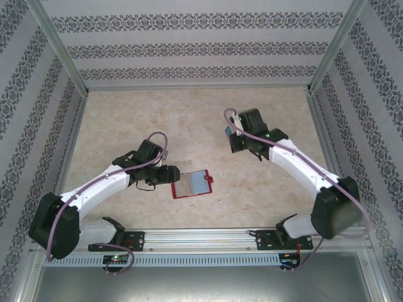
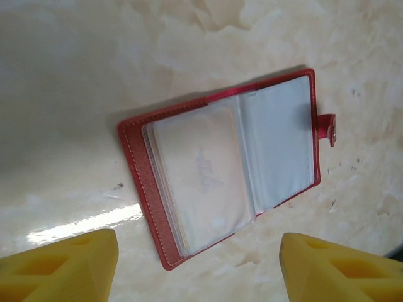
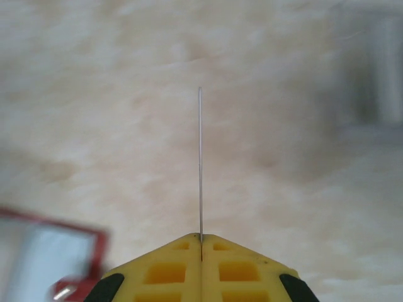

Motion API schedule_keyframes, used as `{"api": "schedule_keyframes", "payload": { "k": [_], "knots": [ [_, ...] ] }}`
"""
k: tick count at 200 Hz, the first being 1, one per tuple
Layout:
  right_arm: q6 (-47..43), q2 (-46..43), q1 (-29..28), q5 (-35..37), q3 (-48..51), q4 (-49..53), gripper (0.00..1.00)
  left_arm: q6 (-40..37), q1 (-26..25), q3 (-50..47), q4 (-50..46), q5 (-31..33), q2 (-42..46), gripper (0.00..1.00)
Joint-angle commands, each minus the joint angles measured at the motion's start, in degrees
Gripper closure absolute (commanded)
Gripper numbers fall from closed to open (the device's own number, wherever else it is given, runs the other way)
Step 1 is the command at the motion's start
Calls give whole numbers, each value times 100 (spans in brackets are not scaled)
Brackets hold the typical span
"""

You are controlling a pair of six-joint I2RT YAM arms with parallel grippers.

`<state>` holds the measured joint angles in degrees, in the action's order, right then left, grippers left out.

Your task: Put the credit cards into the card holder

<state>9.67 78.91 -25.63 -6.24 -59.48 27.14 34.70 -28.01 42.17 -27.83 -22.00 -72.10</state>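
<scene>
Right gripper (image 3: 201, 239) pinches what seems a credit card (image 3: 200, 163), edge-on; card holder (image 2: 220, 163) lies open on the table (image 2: 75, 75) under the partly open left gripper (image 2: 198, 251); next, slide card into a pocket (image 2: 280, 145)

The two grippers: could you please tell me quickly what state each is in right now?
Left gripper: open, holding nothing, over the open red card holder.
Right gripper: closed on a thin card seen edge-on.
</scene>
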Motion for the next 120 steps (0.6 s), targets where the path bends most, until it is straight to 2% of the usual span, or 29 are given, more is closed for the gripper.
{"api": "schedule_keyframes", "payload": {
  "k": [1,21,60,120],
  "knots": [
    [616,-334,28,-2363,639,-360,100,-38,50,-72,139,-340,-83,34],
    [932,-480,-18,-3160,1186,-671,100,-65,53,-127,356,-724,-279,36],
    [1625,50,-223,-4345,1869,-1671,100,-88,54,-13,224,-712,-569,48],
    [1808,1179,-270,-4740,1852,-2138,100,-129,52,-34,114,-497,-704,54]
  ]
}}
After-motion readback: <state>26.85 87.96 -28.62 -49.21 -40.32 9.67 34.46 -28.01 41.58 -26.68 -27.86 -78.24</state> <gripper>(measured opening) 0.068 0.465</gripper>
